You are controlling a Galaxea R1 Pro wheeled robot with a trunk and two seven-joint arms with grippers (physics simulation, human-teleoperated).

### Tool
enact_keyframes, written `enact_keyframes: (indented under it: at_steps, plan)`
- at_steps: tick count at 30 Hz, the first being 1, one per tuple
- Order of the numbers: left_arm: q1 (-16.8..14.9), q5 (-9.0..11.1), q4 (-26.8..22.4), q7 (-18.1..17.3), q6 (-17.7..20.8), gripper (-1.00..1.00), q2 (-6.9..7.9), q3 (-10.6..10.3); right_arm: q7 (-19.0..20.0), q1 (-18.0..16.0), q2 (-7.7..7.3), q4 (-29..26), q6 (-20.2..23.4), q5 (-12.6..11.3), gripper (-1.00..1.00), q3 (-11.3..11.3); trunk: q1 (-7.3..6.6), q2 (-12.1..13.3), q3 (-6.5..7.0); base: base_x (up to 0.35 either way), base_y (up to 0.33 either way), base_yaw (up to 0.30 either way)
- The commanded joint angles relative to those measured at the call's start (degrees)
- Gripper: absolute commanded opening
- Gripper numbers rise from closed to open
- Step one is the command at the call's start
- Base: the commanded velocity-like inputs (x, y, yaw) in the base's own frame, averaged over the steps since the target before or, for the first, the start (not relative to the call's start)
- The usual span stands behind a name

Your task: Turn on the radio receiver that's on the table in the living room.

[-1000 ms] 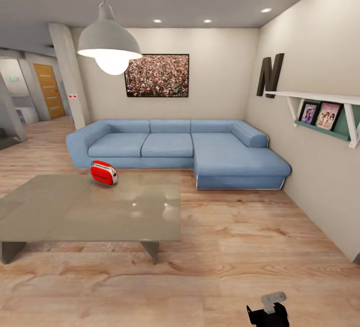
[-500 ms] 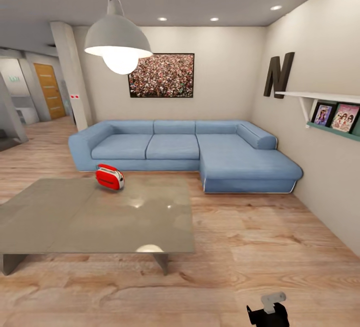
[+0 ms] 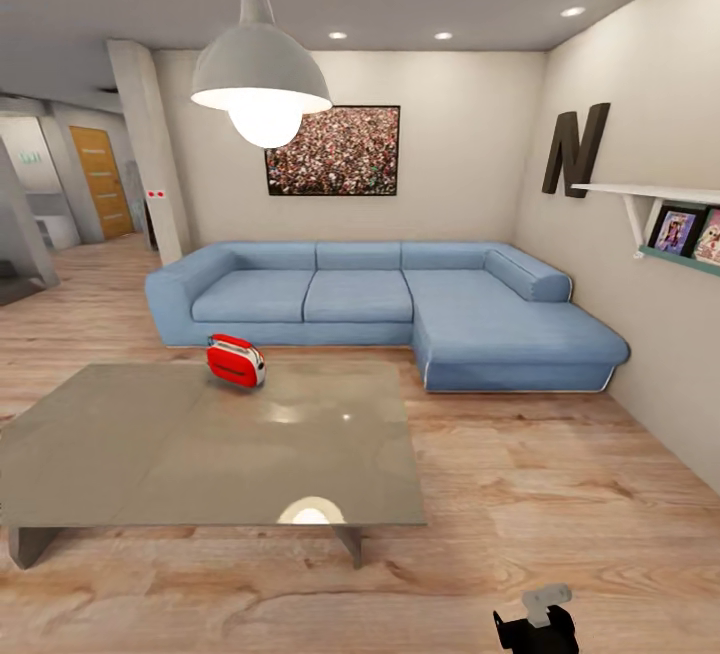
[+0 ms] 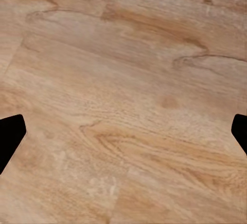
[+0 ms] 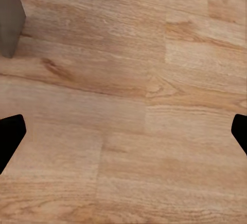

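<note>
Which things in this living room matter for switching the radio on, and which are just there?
For the job:
- red radio receiver, on the table's far side
- grey coffee table under it

Just there:
- blue L-shaped sofa
- pendant lamp
- framed crowd picture
- letter N
- wall shelf with photos

The worktop (image 3: 200, 454) lies bare around the radio receiver (image 3: 236, 361), which sits near its far edge. The pendant lamp (image 3: 260, 84) hangs above; the blue sofa (image 3: 400, 299) stands just behind.
</note>
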Motion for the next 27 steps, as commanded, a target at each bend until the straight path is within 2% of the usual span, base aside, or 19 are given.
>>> enact_keyframes:
  at_steps: [1, 27]
  plan:
    - [0.0, 0.0, 0.0, 0.0, 0.0, 1.00, 0.00, 0.0, 0.0, 0.0, 0.00, 0.0, 0.0, 0.0, 1.00, 0.0, 0.00, 0.0, 0.00, 0.146, 0.290, 0.000]
    - [0.0, 0.0, 0.0, 0.0, 0.0, 1.00, 0.00, 0.0, 0.0, 0.0, 0.01, 0.0, 0.0, 0.0, 1.00, 0.0, 0.00, 0.0, 0.00, 0.145, 0.291, 0.000]
